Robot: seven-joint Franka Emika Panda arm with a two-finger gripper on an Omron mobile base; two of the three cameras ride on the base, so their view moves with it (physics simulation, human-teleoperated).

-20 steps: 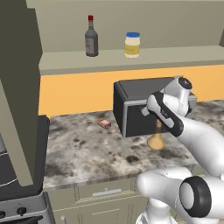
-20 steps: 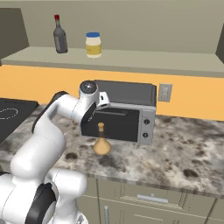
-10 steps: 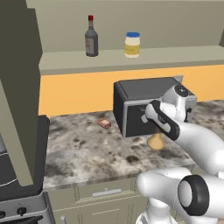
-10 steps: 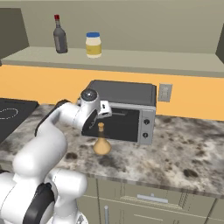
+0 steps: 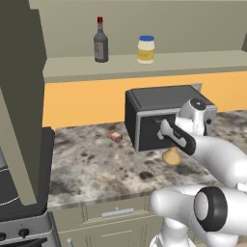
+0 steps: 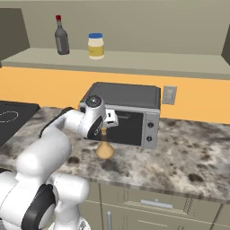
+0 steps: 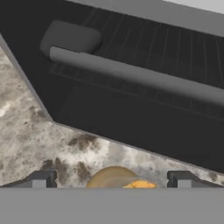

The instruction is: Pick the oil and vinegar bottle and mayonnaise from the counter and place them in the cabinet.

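Observation:
The oil and vinegar bottle (image 6: 104, 150), a tan flask with a thin neck, stands upright on the counter (image 6: 184, 155) right in front of the black appliance. My gripper (image 6: 104, 130) hangs over it, open. In the hand view its fingertips (image 7: 42, 179) stand wide to either side of the flask's top (image 7: 114, 177), apart from it. From the left, only the flask's bulb (image 5: 171, 157) shows under my hand (image 5: 168, 143). The mayonnaise (image 5: 146, 49), a cream jar with a blue lid, stands on the cabinet shelf (image 5: 198, 61); it is the same jar (image 6: 95, 46) in the right base view.
A black boxy appliance (image 5: 157, 113) sits close behind the flask, its door handle (image 7: 131, 74) just ahead of my hand. A dark bottle with a red cap (image 5: 100, 41) stands left of the mayonnaise. A small reddish item (image 5: 115, 136) lies on the counter, and a stove (image 5: 21, 169) is at far left.
My hand has come down and in toward the appliance's front, from above the flask's neck to around its top. The flask and the jar have stayed put.

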